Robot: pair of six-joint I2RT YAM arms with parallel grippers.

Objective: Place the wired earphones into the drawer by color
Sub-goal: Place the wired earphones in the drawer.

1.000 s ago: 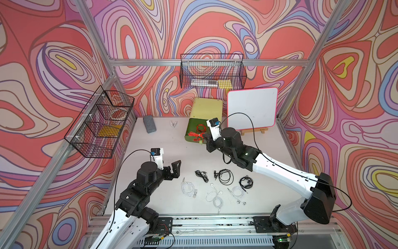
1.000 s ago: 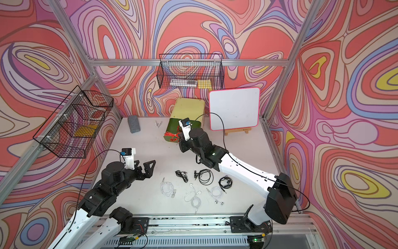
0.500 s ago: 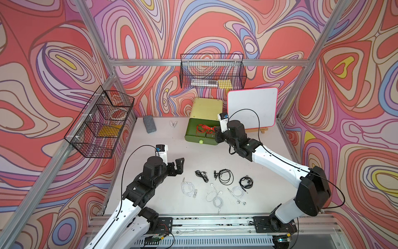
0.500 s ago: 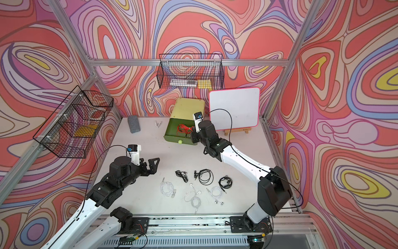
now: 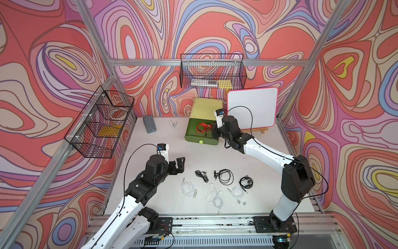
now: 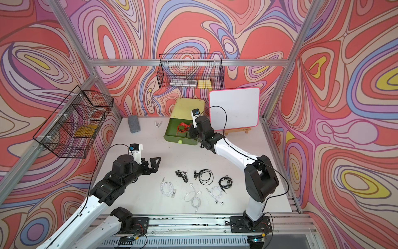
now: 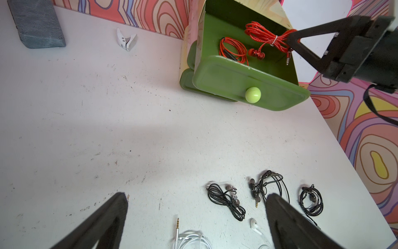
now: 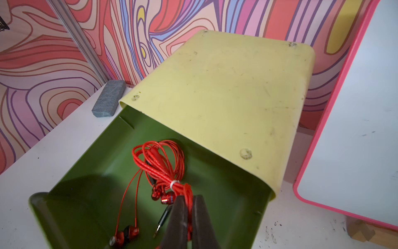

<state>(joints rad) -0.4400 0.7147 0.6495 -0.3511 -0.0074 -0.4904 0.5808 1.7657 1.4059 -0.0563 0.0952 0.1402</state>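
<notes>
Up front on the table [image 5: 161,133], white earphones [image 5: 188,189] and black earphones [image 5: 225,176] lie loose near the wide-open left gripper [image 5: 179,166] — light, floppy coils, best pinched at the bundled middle. Farther back, the right gripper [image 8: 189,199], clamped on red earphones [image 8: 159,159], has shifted back over the open drawer [image 8: 86,172].

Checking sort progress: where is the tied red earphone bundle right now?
In the wrist views, the red bundle is inside the open green drawer, pinched by the right hand, beside the other red set.
</notes>
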